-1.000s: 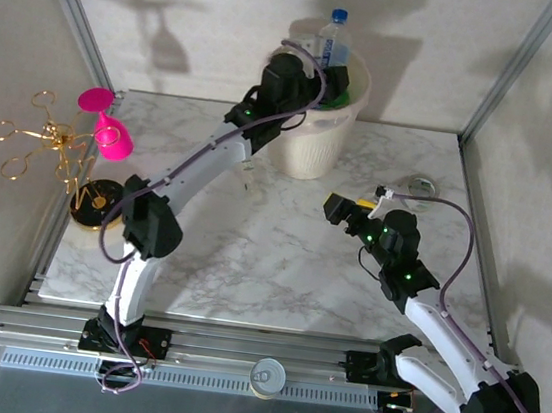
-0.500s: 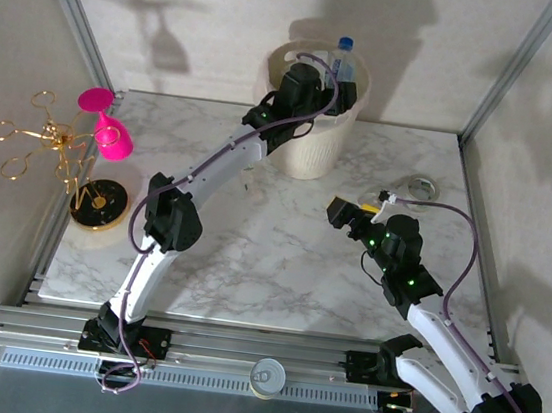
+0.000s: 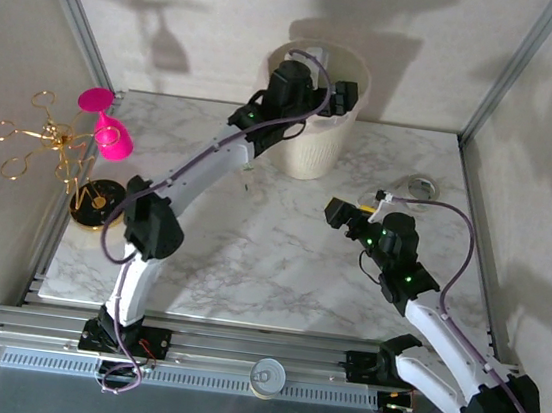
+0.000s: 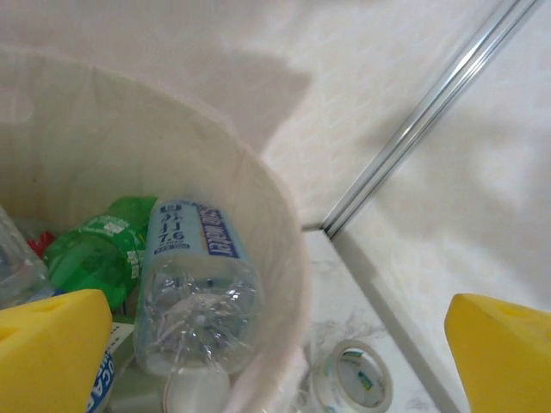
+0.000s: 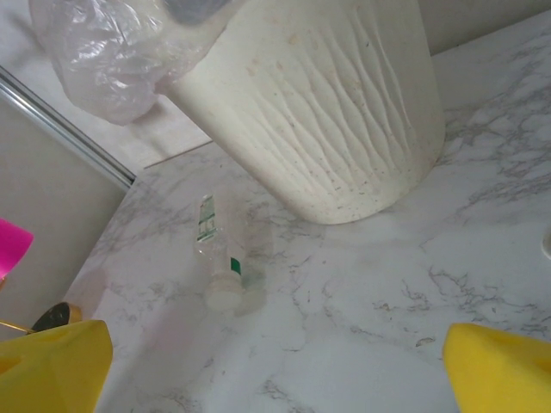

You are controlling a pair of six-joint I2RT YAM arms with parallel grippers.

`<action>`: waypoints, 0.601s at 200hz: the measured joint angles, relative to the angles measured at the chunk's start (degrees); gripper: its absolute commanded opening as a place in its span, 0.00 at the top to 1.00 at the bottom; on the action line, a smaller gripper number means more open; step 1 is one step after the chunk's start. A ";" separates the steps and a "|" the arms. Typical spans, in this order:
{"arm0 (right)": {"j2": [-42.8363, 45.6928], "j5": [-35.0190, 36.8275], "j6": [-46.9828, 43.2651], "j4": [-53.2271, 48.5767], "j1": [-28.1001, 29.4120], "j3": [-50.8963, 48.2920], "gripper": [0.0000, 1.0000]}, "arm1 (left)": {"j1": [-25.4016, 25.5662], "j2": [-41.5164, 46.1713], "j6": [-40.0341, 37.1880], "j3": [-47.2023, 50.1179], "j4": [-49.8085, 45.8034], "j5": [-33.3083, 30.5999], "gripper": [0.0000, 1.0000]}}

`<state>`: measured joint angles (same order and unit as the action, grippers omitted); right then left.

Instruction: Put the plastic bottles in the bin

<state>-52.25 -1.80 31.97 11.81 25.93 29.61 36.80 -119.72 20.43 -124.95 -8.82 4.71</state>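
The cream-white bin stands at the back of the marble table. My left gripper hovers above its mouth, open and holding nothing. In the left wrist view, the open left gripper looks down into the bin, where a clear bottle with a blue label lies beside a green bottle. A small clear bottle with a white cap lies on the table left of the bin. My right gripper is open over mid-table. In the right wrist view it faces that bottle and the bin wall.
A clear tape ring lies at the back right, also visible beside the bin. A pink goblet and a gold wire stand occupy the left edge. A can sits on the front rail. Metal frame posts rise at the corners.
My left gripper opened over the bin, and the blue-capped clear bottle it held dropped inside. The right arm barely shifted.
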 measured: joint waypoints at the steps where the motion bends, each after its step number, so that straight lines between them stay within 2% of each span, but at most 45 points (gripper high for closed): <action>1: -0.04 0.00 0.02 0.02 0.00 0.00 0.01 | 0.02 0.26 -0.02 0.31 0.13 0.00 0.00; 63: -4.46 -1.57 0.44 2.75 0.00 0.00 0.01 | 0.26 27.58 -1.01 30.23 12.39 -3.82 0.00; 87: -6.73 -2.56 0.46 3.45 0.07 0.02 0.01 | 0.26 36.37 -0.98 43.30 15.47 -8.31 0.00; 120: -9.53 -3.26 0.46 4.37 0.26 0.42 0.01 | 0.26 43.52 -0.28 58.80 16.11 -16.48 0.00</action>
<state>-61.78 -5.06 32.42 16.19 26.20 30.02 37.06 -76.20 20.14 -66.15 7.29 -11.77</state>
